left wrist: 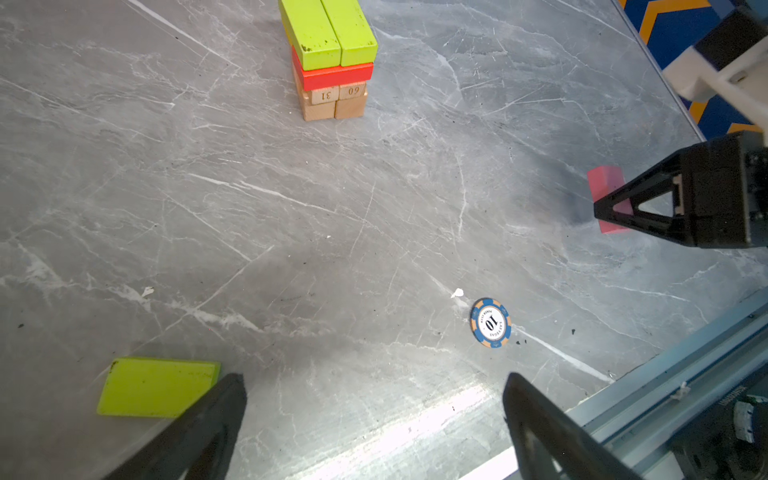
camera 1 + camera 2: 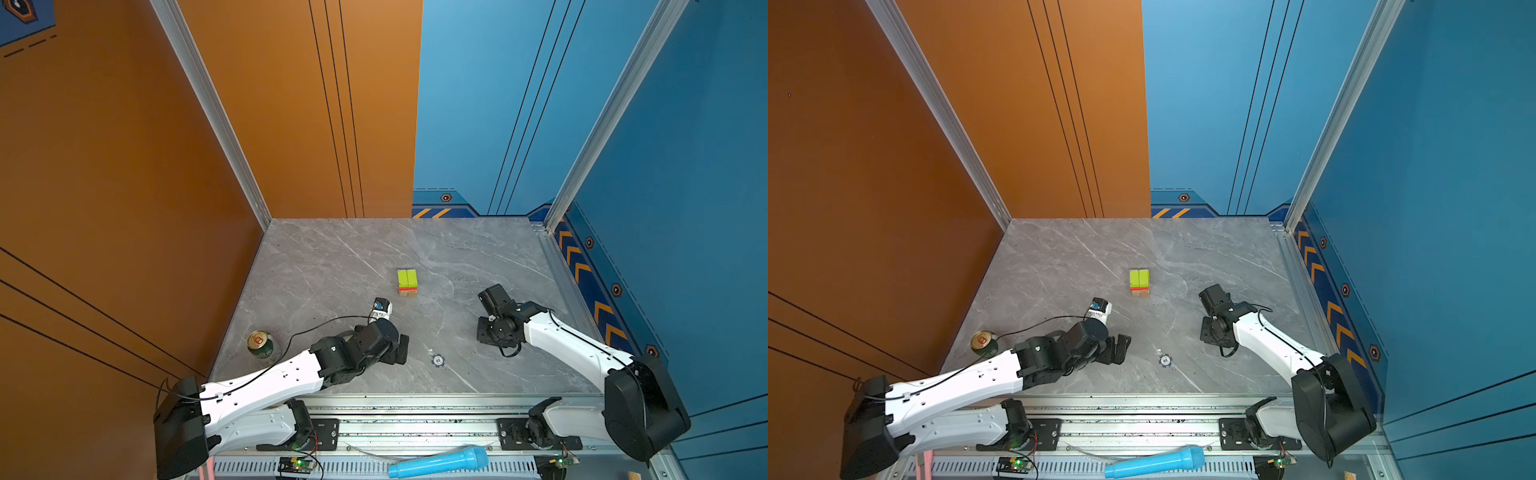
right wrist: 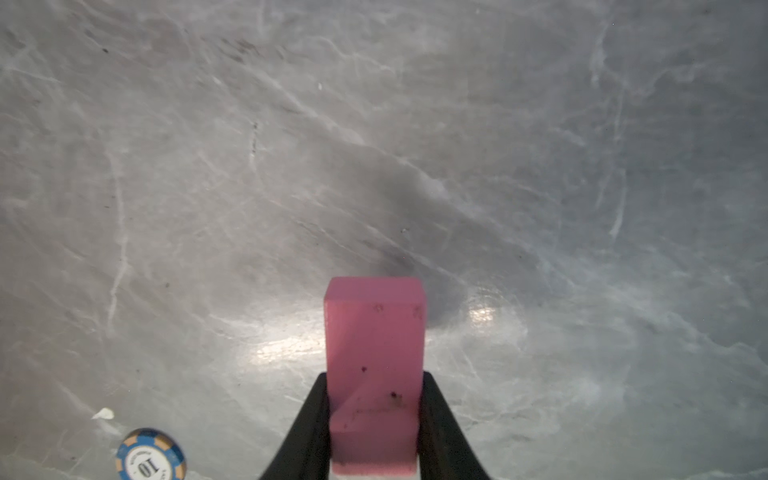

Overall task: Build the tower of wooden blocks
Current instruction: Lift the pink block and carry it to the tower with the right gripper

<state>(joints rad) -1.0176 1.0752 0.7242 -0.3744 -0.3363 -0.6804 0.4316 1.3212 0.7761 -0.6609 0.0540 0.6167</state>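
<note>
Tower [image 2: 407,282] [image 2: 1139,282] stands upright near the middle of the bench [image 2: 332,257], farther back than both arms and well apart from each. Layers, top to base, per the left wrist view [image 1: 332,62]:
- two lime green blocks, side by side
- one red layer, set crosswise
- tan blocks, two ends wide; the upper pair carries stamped numbers

Pink block [image 3: 374,332] is clenched between the two fingers of the right pincer [image 3: 374,376], which press on its long side faces; the free end projects past the fingertips. The left wrist view shows the same block [image 1: 604,187] low over the bench, right of the tower; whether it touches the surface cannot be told.

Green block [image 1: 153,386] lies flat on the bench, just beside one finger of the left pincer [image 1: 374,380]. That pincer is released, jaws spread wide, with nothing between them.

Chip [image 2: 438,360] [image 1: 491,322], blue and white and marked 10, lies flat between the two pincers, near the front edge. Can [image 2: 261,345] stands at the left edge of the bench, beside the left arm
</note>
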